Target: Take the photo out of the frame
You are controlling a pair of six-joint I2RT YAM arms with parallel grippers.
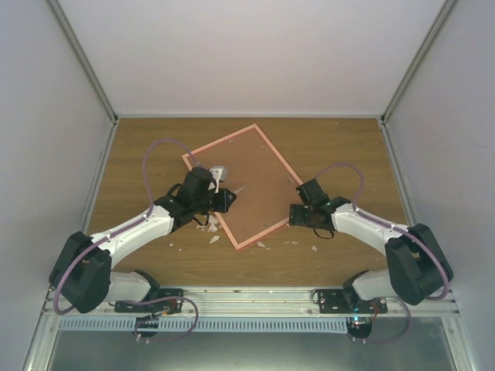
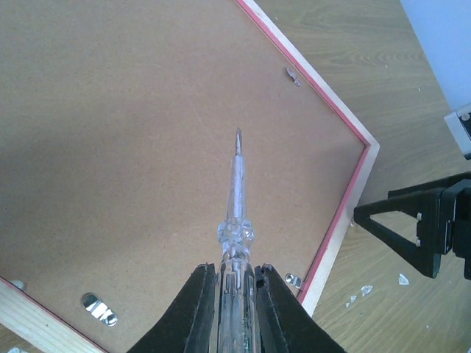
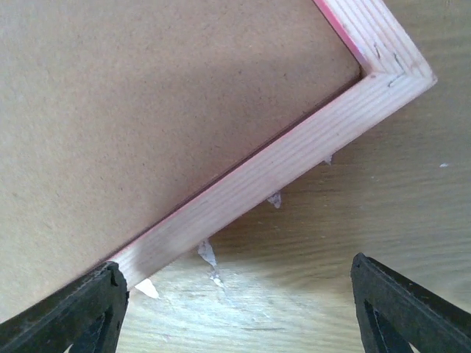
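Observation:
The pink frame (image 1: 220,141) lies face down and askew mid-table, its brown backing board (image 1: 251,182) up. The photo is hidden under the board. My left gripper (image 1: 228,197) is shut on a clear-handled screwdriver (image 2: 237,198), whose tip points over the board (image 2: 132,147), near its middle. Small metal tabs (image 2: 98,309) sit along the rim (image 2: 335,232). My right gripper (image 1: 294,212) is open and empty at the frame's near right edge; in the right wrist view its left finger is at the pale rim (image 3: 280,173) and the right finger over bare table.
Small white shards (image 1: 214,239) lie on the wooden table by the frame's near corner and along its edge (image 3: 208,254). A small white-grey camera mount sits on the left wrist. White enclosure walls stand on three sides.

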